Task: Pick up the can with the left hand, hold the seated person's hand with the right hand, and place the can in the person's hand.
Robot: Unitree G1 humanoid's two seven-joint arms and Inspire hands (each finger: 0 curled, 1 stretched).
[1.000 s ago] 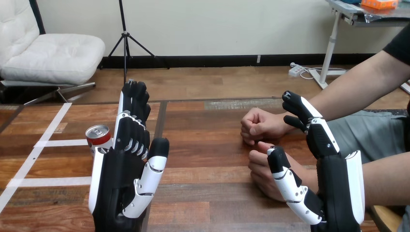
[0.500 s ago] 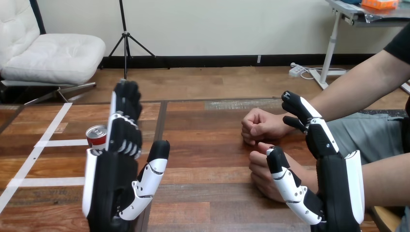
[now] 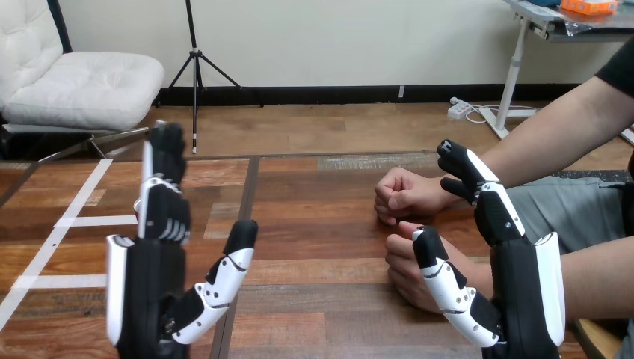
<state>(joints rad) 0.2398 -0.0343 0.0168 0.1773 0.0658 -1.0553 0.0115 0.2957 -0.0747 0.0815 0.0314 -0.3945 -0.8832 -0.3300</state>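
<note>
Both hands open, nothing grasped
Left hand (image 3: 146, 277) has slid left, fingers straight, covering the can; right hand (image 3: 523, 284), fingers apart, sits beside the person's nearer hand (image 3: 400, 265)

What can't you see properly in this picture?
Head view: the left hand blocks the table behind it; the can may be hidden there.
Head view: the right hand covers part of the person's nearer hand; whether they touch, I can't tell.
Head view: the right edge cuts off the person's arms.
</note>
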